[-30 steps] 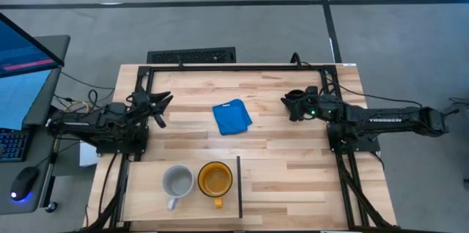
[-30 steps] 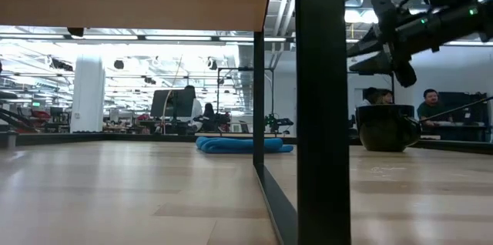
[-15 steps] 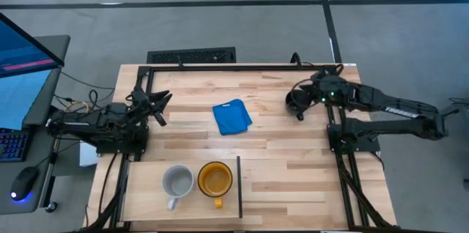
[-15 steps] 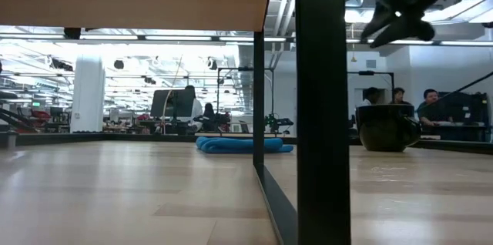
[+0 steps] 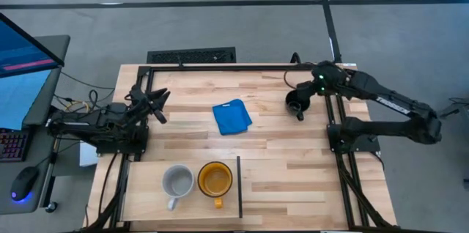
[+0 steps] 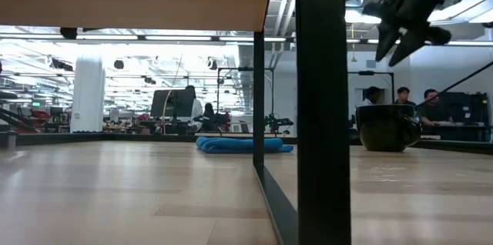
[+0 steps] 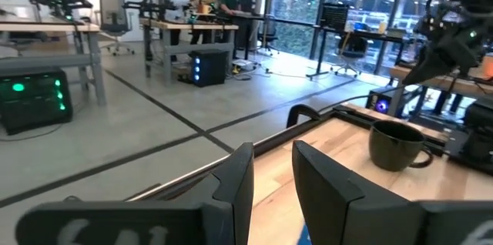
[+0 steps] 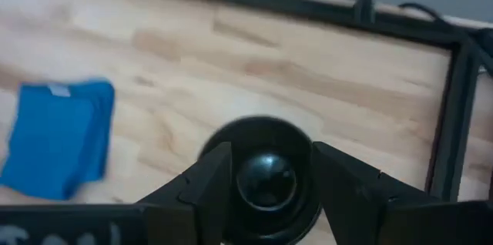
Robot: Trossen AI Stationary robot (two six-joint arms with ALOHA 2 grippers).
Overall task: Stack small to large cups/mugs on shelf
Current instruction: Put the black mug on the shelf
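Observation:
The black mug (image 5: 295,103) stands upright on its base on the planked tabletop at the far right; it also shows in the low view (image 6: 385,128). My right gripper (image 5: 306,92) hangs open above it, slanting down, its fingers (image 8: 206,183) to either side of the mug's mouth (image 8: 266,179) but well clear of it. The grey mug (image 5: 176,182) and the yellow mug (image 5: 215,179) stand side by side on the pale shelf panel (image 5: 146,189) at the near edge. My left gripper (image 5: 160,101) waits open and level at the table's left.
A folded blue cloth (image 5: 231,116) lies flat at the table's middle, left of the black mug. The shelf's thin dark divider (image 5: 239,185) stands just right of the yellow mug. A black frame rail (image 5: 242,67) runs along the far edge. People sit in the room beyond (image 6: 400,99).
My right gripper has risen from beside the black mug and drawn toward the table's far right corner, tipping from nearly level to slanting steeply down over the mug. It has stayed open. The mug has kept its place.

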